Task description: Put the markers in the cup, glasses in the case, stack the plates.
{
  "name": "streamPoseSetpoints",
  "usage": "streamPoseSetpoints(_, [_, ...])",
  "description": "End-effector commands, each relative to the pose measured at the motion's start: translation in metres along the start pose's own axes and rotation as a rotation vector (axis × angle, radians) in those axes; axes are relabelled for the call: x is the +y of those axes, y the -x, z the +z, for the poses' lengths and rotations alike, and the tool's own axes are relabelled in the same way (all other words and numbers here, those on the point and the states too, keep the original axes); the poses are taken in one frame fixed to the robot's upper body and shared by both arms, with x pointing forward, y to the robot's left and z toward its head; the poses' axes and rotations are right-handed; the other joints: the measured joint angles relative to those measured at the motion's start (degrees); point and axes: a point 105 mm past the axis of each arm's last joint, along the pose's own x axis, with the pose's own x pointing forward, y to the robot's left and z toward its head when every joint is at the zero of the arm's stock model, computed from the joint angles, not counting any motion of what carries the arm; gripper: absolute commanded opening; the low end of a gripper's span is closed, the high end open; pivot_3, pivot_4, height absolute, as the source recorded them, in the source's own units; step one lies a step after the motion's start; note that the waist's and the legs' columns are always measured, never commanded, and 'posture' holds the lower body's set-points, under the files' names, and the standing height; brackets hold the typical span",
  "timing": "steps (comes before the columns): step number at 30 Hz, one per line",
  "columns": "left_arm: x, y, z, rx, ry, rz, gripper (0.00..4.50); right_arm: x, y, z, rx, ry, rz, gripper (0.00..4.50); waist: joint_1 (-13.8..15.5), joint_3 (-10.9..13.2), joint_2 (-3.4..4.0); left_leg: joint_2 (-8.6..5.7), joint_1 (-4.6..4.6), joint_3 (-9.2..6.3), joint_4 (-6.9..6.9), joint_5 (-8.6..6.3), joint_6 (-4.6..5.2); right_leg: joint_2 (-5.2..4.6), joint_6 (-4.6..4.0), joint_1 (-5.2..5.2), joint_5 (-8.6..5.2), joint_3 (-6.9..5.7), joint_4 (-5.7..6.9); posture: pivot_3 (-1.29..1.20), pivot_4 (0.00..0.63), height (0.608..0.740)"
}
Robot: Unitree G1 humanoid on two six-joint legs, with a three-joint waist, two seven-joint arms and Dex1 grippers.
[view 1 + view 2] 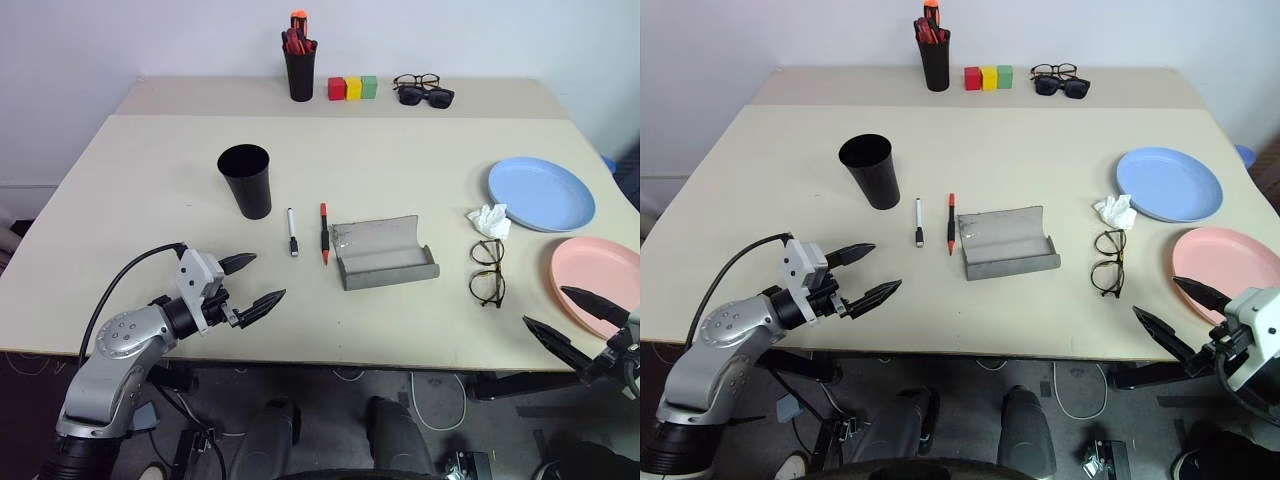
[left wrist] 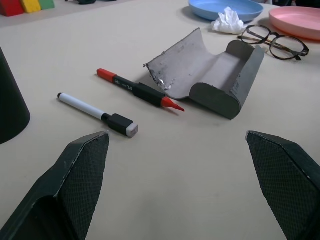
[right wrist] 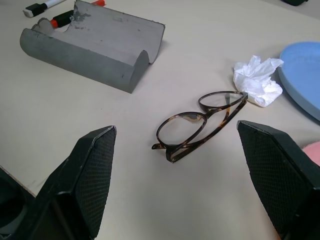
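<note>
From the head cameras, taking the open grey case (image 1: 385, 255) as the dial's centre on the tabletop (image 1: 140, 180): the red marker (image 1: 324, 233) lies just beside it at 9 o'clock, with the white marker (image 1: 292, 231) a little farther the same way. The black cup (image 1: 246, 180) stands upright at 10 o'clock. The folded glasses (image 1: 488, 271) lie at 3 o'clock, a crumpled tissue (image 1: 490, 220) beyond them at 2 o'clock touching the rim of the blue plate (image 1: 541, 193). The pink plate (image 1: 597, 283) sits apart from the blue one, at the right edge. At 12 o'clock along the back edge are a pen cup (image 1: 299, 60), three coloured blocks (image 1: 352, 88) and sunglasses (image 1: 425, 93). The left tool (image 1: 252, 280) hangs at 8 o'clock, spread and empty; the right tool (image 1: 572, 313) at 4 o'clock, spread and empty.

Left wrist view: both markers lie side by side, apart, left of the case (image 2: 210, 75), beyond the spread fingers (image 2: 75, 185).

Right wrist view: the glasses (image 3: 200, 125) lie between spread fingers (image 3: 90, 180), touching neither.
</note>
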Motion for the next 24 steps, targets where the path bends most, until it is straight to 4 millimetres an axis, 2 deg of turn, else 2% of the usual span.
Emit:
streamPoseSetpoints(1, [-0.0012, 0.0005, 0.0164, -0.044, -0.052, -0.01, 4.5, 0.0005, 0.0028, 0.0054, -0.022, 0.02, -0.003, 3.93, 0.01, 0.0, 0.0, 0.0, 0.0, 0.0, 0.0, 0.0, 0.0, 0.0, 0.0, 0.0, 0.0, 0.0, 0.0, 0.0, 0.15, 0.739])
streamPoseSetpoints(24, [-0.0008, -0.0016, 0.0186, -0.058, -0.033, -0.008, 4.5, 0.0011, 0.0013, 0.0047, -0.025, 0.022, 0.005, 3.93, 0.02, 0.0, 0.0, 0.0, -0.01, 0.0, 0.0, 0.0, -0.01, 0.0, 0.0, 0.0, 0.0, 0.0, -0.01, 0.0, 0.15, 0.739])
